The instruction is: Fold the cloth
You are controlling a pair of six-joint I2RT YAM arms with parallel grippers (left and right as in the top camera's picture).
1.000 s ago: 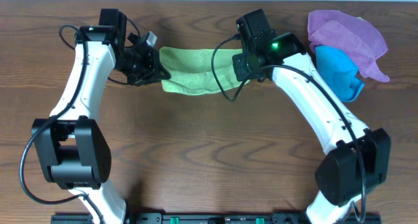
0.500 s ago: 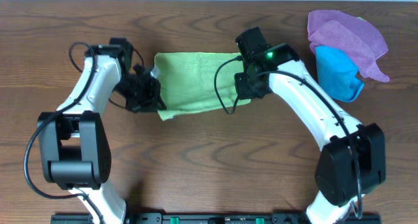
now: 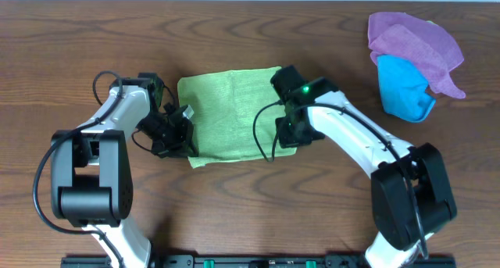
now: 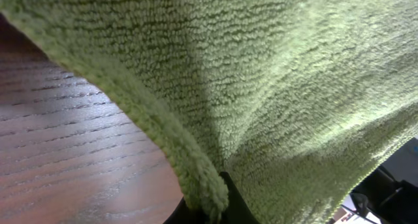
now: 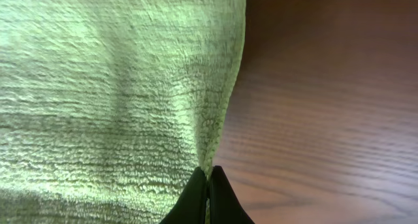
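Observation:
The light yellow-green cloth point(image 3: 226, 116) lies spread on the wooden table between my two arms. My left gripper point(image 3: 186, 143) is shut on the cloth's near left corner; the left wrist view shows the cloth point(image 4: 274, 87) draped over the dark fingers point(image 4: 209, 208). My right gripper point(image 3: 287, 137) is shut on the cloth's near right edge; in the right wrist view the black fingertips point(image 5: 208, 185) pinch the cloth's hem point(image 5: 130, 87).
A purple cloth point(image 3: 414, 41) and a bright blue cloth point(image 3: 405, 88) lie in a pile at the far right. Bare wood table point(image 3: 250, 213) lies in front of the cloth.
Both grippers have pulled the cloth's edge toward the near side. The cloth has gone from a narrow folded strip to a spread, squarish sheet.

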